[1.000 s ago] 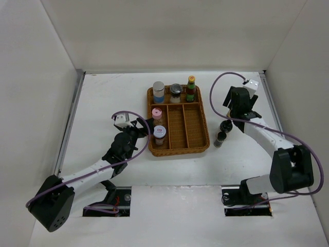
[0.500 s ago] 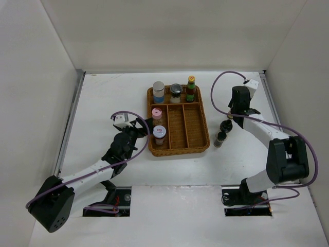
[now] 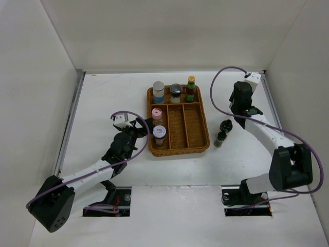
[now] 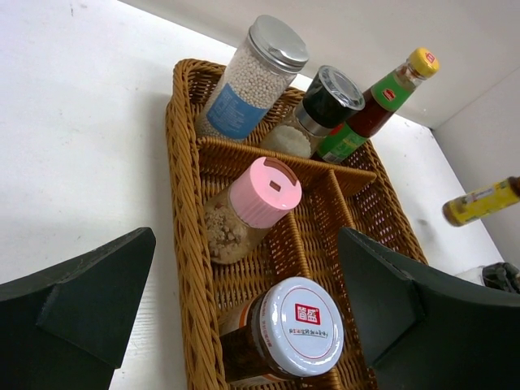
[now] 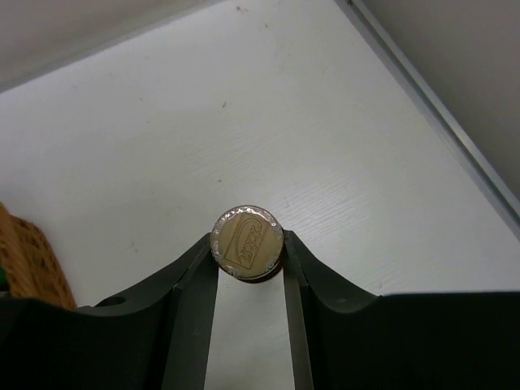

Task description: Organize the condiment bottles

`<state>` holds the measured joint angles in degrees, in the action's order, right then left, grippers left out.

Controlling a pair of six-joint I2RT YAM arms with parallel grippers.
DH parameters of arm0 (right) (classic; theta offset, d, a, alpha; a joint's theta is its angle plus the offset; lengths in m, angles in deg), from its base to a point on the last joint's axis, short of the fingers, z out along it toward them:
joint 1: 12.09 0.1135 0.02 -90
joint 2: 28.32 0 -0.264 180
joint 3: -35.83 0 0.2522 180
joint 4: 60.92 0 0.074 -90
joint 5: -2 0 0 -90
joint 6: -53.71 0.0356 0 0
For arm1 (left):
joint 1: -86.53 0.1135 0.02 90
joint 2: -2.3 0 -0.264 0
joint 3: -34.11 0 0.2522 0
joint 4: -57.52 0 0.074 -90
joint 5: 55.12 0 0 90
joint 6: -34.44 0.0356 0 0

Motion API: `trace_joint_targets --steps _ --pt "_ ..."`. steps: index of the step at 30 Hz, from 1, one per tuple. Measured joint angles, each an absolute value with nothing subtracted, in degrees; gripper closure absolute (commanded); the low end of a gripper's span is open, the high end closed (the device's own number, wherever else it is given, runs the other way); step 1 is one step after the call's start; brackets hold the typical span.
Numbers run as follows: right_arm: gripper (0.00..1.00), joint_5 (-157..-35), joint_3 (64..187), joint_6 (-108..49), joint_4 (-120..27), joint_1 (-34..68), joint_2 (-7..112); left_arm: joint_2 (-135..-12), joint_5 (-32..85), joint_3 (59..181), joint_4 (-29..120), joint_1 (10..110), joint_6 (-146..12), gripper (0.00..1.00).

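Right wrist, right gripper [image 5: 247,246] clasping bottle [image 5: 247,240], aloft

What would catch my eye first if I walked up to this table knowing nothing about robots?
Probably the brown wicker tray in the middle of the table, where a pink-lidded jar stands out among the other containers. Next, the right end effector at the far right, clamped on a gold-capped bottle, with two dark bottles standing on the table just right of the tray.
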<state>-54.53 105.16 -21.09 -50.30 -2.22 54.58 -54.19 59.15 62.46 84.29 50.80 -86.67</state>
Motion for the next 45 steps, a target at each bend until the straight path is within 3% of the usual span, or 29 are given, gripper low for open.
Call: trace_joint_targets --steps 9,18,31,45 --pt "0.78 -53.85 106.41 -23.28 -53.40 14.52 44.35 -53.82 59.28 61.76 84.58 51.44 -86.67 0.03" --pt "0.78 -57.04 106.39 -23.43 -55.98 29.69 48.57 -53.62 59.76 61.50 84.80 52.38 -86.67 0.03" --pt "0.77 -58.90 110.85 -23.78 -61.36 32.72 67.04 -53.62 59.74 61.33 84.99 52.40 -86.67 0.03" --pt "0.76 -57.50 115.46 -25.00 -65.86 31.28 73.53 -54.96 59.68 61.33 85.21 52.38 -86.67 0.03"
